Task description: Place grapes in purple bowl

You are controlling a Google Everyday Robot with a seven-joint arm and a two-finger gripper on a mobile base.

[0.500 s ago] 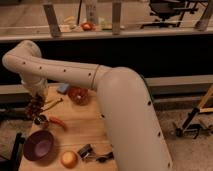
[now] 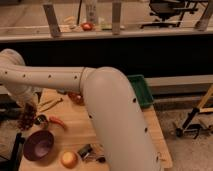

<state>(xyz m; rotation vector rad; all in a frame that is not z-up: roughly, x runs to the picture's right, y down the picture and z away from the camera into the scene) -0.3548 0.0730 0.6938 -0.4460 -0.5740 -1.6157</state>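
Observation:
My gripper (image 2: 31,106) is at the far left of the wooden table (image 2: 125,135), at the end of the white arm that sweeps across the view. It is shut on the grapes (image 2: 27,120), a dark reddish-purple bunch hanging below it above the table's left edge. The purple bowl (image 2: 39,145) sits on the table just below and slightly right of the hanging grapes. The bowl holds nothing.
A red chili pepper (image 2: 58,121) lies just right of the grapes. A yellow-orange fruit (image 2: 69,159) and a small dark object (image 2: 87,151) sit near the front edge. A red-orange bowl-like item (image 2: 76,98) is behind. A green tray (image 2: 142,90) stands at the back right.
The gripper with the grapes has moved slightly left. The things on the table have not moved.

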